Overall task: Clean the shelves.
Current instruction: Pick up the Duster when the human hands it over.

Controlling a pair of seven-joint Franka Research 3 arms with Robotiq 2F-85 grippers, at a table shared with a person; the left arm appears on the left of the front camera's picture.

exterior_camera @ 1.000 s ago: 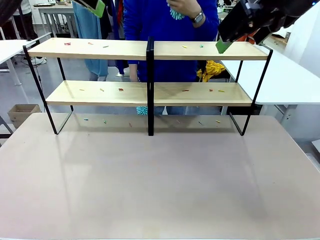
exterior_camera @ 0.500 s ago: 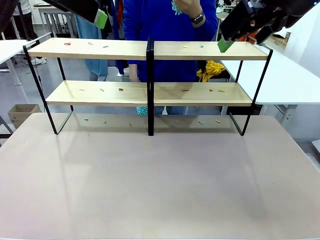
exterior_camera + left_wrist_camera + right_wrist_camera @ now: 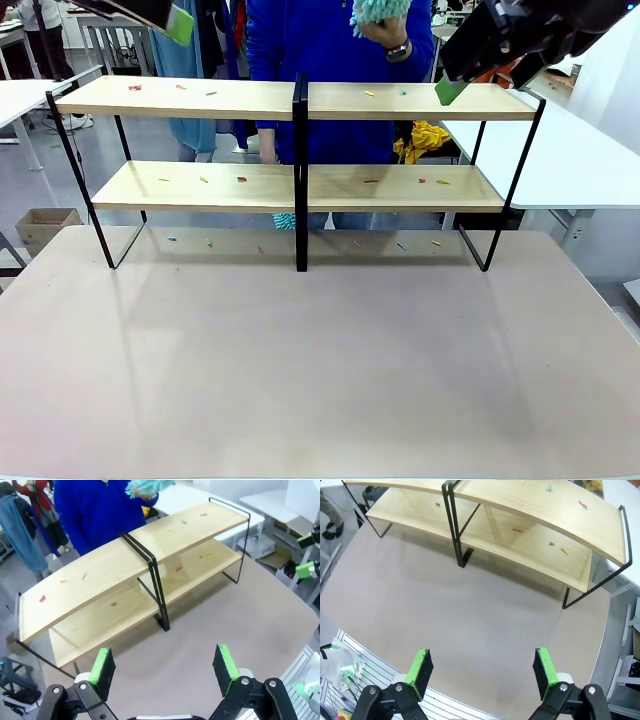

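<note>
The shelves (image 3: 300,100) stand at the far side of the table, two light wood boards in a black frame. Small coloured scraps (image 3: 241,179) lie on both boards and on the table beneath. A person in blue behind them holds a teal duster (image 3: 378,10) above the top board. My left gripper (image 3: 175,20) hangs high above the shelves' left half; in the left wrist view it (image 3: 164,667) is open and holds nothing, the shelves (image 3: 125,560) below. My right gripper (image 3: 452,88) hovers by the top board's right end, open and empty (image 3: 481,667) over the shelves (image 3: 520,510).
The brown table (image 3: 320,360) stretches wide and bare in front of the shelves. White tables (image 3: 590,150) stand to the right and far left. A cardboard box (image 3: 45,225) sits on the floor at left, and a yellow cloth (image 3: 425,135) lies behind the shelves.
The person's hand has brought the teal duster further into view. My left gripper has drifted left and slightly down. The right gripper has barely moved.
</note>
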